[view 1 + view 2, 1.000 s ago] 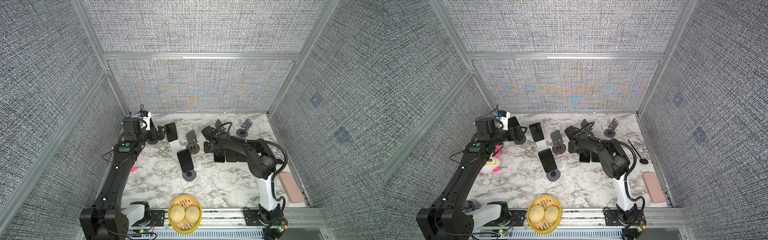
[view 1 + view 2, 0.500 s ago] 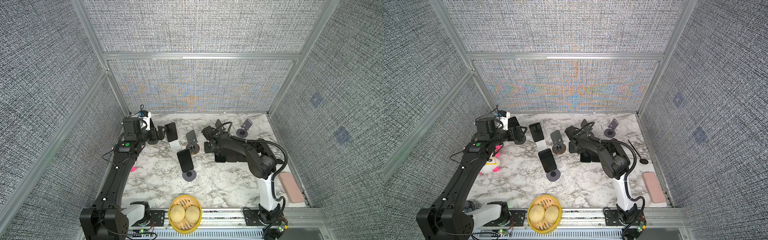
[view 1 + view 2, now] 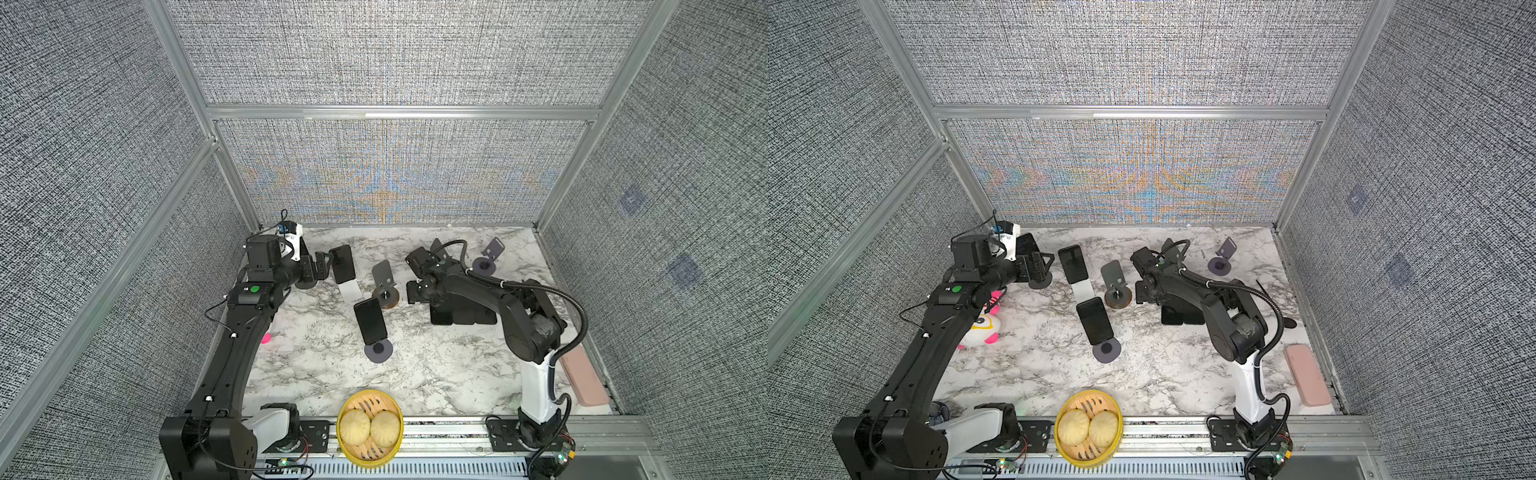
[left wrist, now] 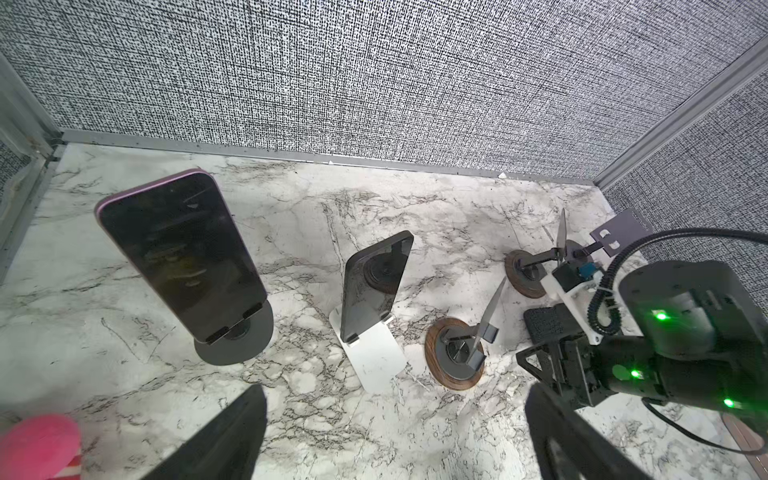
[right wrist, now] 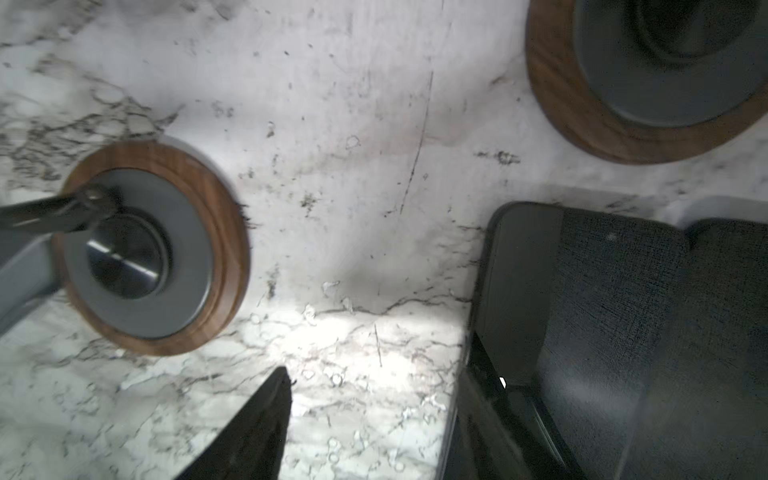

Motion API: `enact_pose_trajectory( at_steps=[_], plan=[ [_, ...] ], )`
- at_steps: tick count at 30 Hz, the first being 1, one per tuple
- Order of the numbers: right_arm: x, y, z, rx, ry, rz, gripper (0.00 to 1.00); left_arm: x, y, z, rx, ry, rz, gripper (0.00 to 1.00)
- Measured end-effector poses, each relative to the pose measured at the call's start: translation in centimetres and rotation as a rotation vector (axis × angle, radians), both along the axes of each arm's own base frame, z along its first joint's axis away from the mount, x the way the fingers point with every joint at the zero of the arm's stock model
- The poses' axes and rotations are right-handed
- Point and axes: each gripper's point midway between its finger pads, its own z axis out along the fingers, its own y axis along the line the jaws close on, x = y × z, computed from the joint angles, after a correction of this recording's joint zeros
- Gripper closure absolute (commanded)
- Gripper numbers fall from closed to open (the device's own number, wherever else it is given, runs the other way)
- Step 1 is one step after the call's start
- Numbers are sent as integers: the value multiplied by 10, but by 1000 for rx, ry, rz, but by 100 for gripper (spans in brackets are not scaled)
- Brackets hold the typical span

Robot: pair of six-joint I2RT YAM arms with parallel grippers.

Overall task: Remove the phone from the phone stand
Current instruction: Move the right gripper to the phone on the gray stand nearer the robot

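Observation:
Three phones stand on phone stands. A purple-edged phone (image 4: 183, 253) leans on a dark round stand (image 4: 237, 345) at the back left. A black phone (image 3: 343, 262) rests on a white stand (image 3: 351, 291). Another phone (image 3: 370, 320) sits on a grey round stand (image 3: 379, 351) mid-table. My left gripper (image 3: 322, 268) hovers open and empty between the two back phones. My right gripper (image 3: 411, 293) points down at bare marble with its jaws apart, nothing between them. Flat dark phones (image 5: 582, 311) lie against the outer side of one right finger (image 5: 478, 399).
Empty wood-based stands (image 3: 384, 286) (image 5: 153, 249) stand near the right gripper, and a grey stand (image 3: 486, 259) is at the back right. A plush toy (image 3: 984, 326) lies by the left arm. A bamboo steamer (image 3: 1088, 428) and a pink case (image 3: 1306, 380) sit at the front.
The right gripper's jaws have spread wider beside the flat phones. Both arms have stayed almost where they were.

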Motion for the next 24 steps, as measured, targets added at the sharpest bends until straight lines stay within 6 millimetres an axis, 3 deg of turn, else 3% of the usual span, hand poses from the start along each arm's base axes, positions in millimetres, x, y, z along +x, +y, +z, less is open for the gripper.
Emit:
enact_pose_trajectory(
  at_steps=[5, 9, 18, 24],
  plan=[
    [-20, 2, 31, 17, -49, 56, 21, 3, 4, -3, 16, 5, 17, 2],
    [-44, 8, 58, 6, -115, 121, 1, 4, 4, -7, 22, 16, 17, 2],
    [-103, 40, 119, 13, -315, 258, 1, 5, 8, -11, 50, 18, 31, 2],
    [-144, 91, 137, 93, -430, 397, 1, 5, 8, -11, 50, 18, 31, 2]
  ],
)
